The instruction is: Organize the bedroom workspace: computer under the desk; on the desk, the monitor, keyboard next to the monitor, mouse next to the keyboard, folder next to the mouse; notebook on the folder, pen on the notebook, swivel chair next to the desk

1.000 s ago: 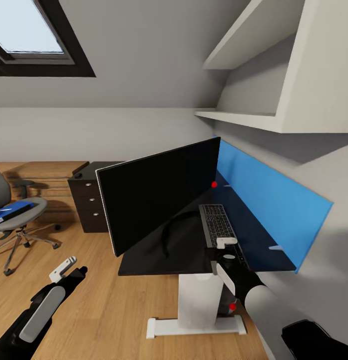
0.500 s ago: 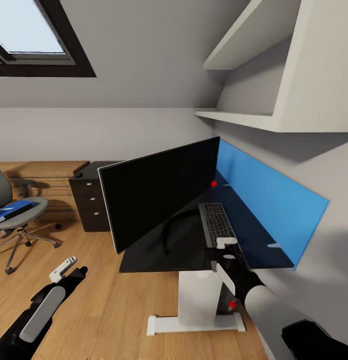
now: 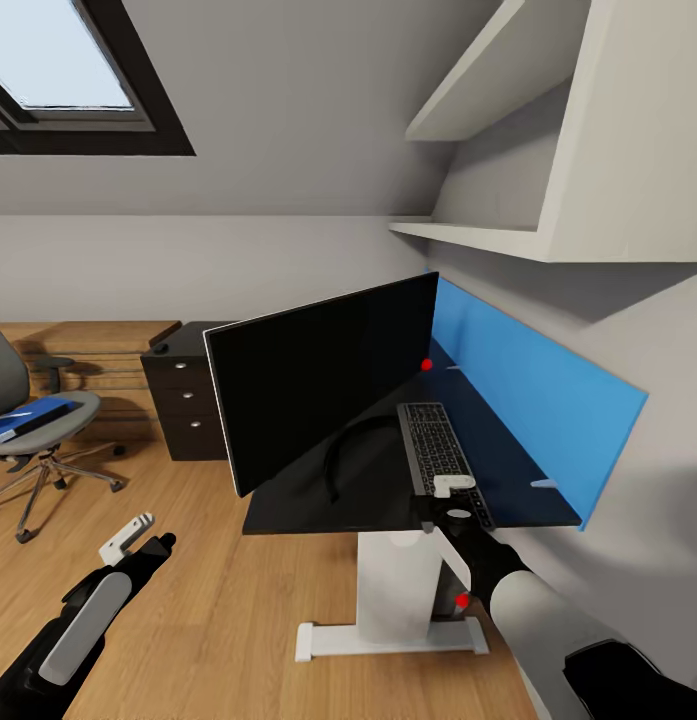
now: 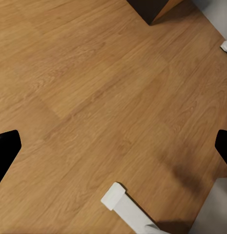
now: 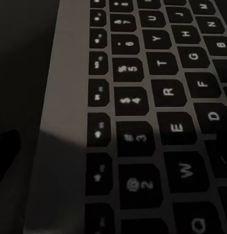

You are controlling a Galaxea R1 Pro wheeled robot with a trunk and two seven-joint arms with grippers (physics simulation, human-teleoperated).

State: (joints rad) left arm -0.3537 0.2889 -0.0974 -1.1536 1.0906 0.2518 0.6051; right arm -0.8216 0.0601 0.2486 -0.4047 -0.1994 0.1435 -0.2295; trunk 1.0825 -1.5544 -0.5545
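- The room was an attic bedroom with a skylight (image 3: 58,60) and a wooden floor (image 3: 218,610); the black desk (image 3: 388,500) stood against a blue panel (image 3: 528,400).
- The keyboard (image 3: 436,450) lay flat on the desk, just beside the monitor (image 3: 323,380) on the panel side, with its near end close to the desk's front edge.
- I judged the keyboard stiff, light and thin, likely to slide on the glossy top; pinching across one short end seemed best, since its long edges sat too low to catch easily.
- My right fingers (image 3: 455,500) were at the keyboard's near end; the wrist view showed the keys (image 5: 142,97) very close under them, but I could not tell whether they were apart or clamped on it.
- My left fingers (image 3: 138,535) hung over the floor, well apart from the desk; the wrist view showed dark tips at opposite edges, so they stood apart and empty.
- The folder (image 3: 28,415) lay on the chair (image 3: 38,430), far from both hands.
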